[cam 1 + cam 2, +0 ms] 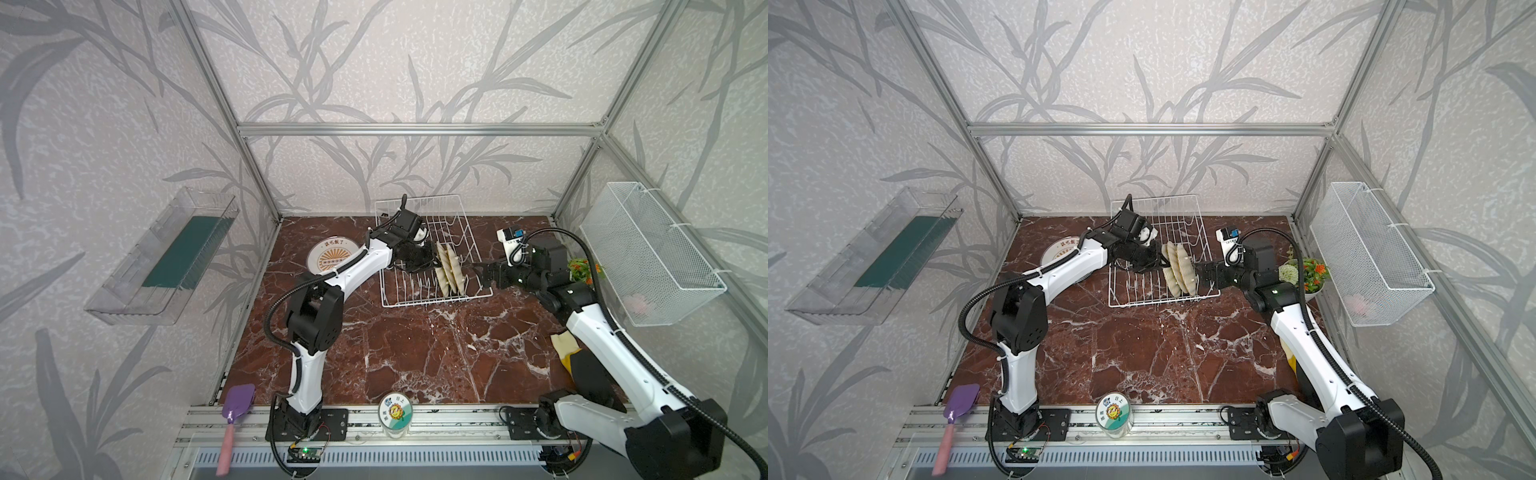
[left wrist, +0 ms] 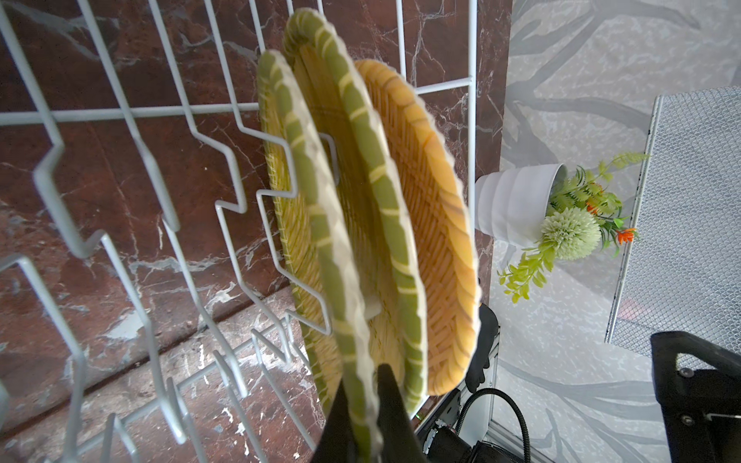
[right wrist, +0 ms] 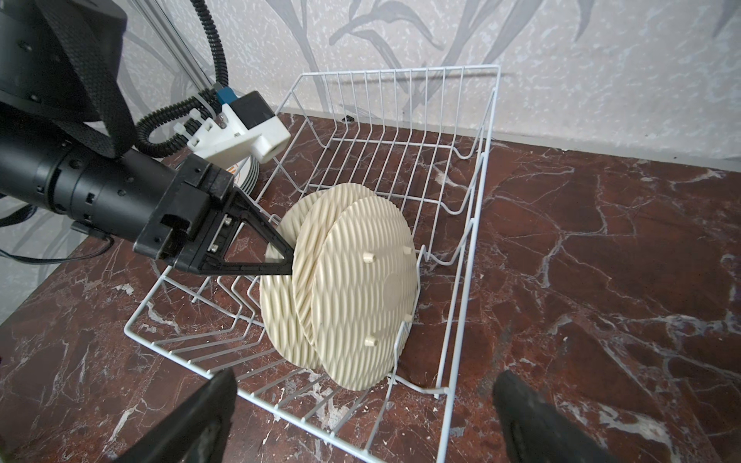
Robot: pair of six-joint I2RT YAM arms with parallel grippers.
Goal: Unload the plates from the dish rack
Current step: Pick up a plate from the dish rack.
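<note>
Three yellow-tan woven plates [image 1: 451, 272] [image 1: 1177, 270] [image 3: 357, 296] stand on edge in the white wire dish rack [image 1: 436, 302] [image 1: 1163, 305] [image 3: 487, 120]. My left gripper [image 1: 435, 262] [image 1: 1160, 259] [image 2: 365, 381] is shut on the rim of the woven plate [image 2: 316, 200] nearest the left arm. My right gripper [image 1: 478, 270] [image 1: 1202, 272] [image 3: 365, 381] hovers open at the rack's right side, facing the plates' ribbed backs, with nothing between its fingers. A stack of white plates with an orange sunburst [image 1: 332, 257] [image 1: 1054, 253] lies flat on the table left of the rack.
A white pot of artificial flowers [image 1: 582, 270] [image 1: 1308, 276] [image 2: 517, 208] stands right of the rack. A white mesh basket [image 1: 648, 257] [image 1: 1370, 257] hangs on the right wall and a clear shelf [image 1: 166, 257] on the left wall. A purple spatula [image 1: 237, 407] and a jar [image 1: 395, 411] sit at the front rail.
</note>
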